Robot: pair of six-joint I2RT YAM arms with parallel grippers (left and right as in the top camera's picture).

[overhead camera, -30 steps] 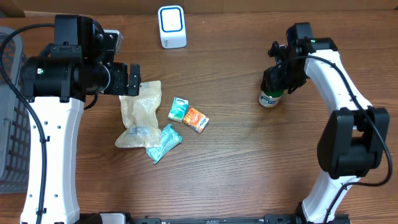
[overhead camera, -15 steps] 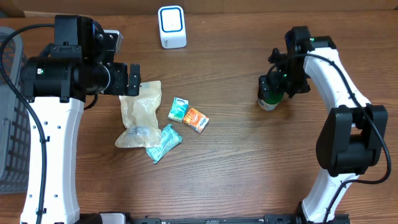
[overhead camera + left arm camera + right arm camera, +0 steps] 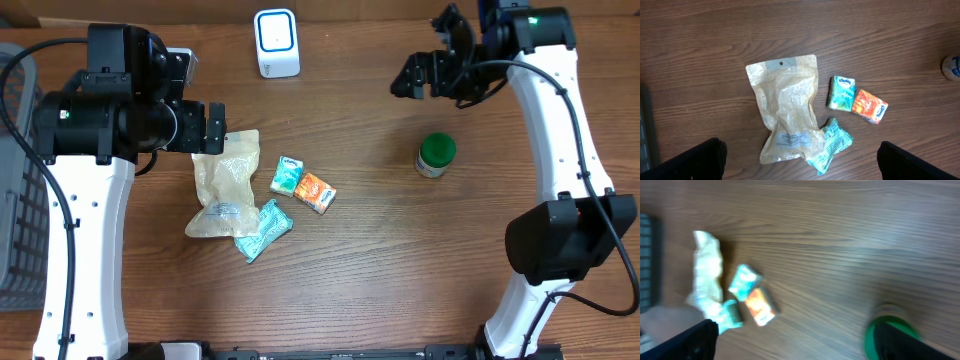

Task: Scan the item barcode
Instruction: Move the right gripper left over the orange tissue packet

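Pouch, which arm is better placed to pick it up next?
Left. The left gripper, open, hangs at the top edge of the pouch; the right gripper, also open, is far off, near the bottle.

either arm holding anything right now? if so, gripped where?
Nothing is held. The right gripper is open, well apart from the green-capped bottle; the left gripper is open above the pouch, not touching it.

White arm links [image 3: 95,235], black joints [image 3: 100,120], black cables [image 3: 71,228]
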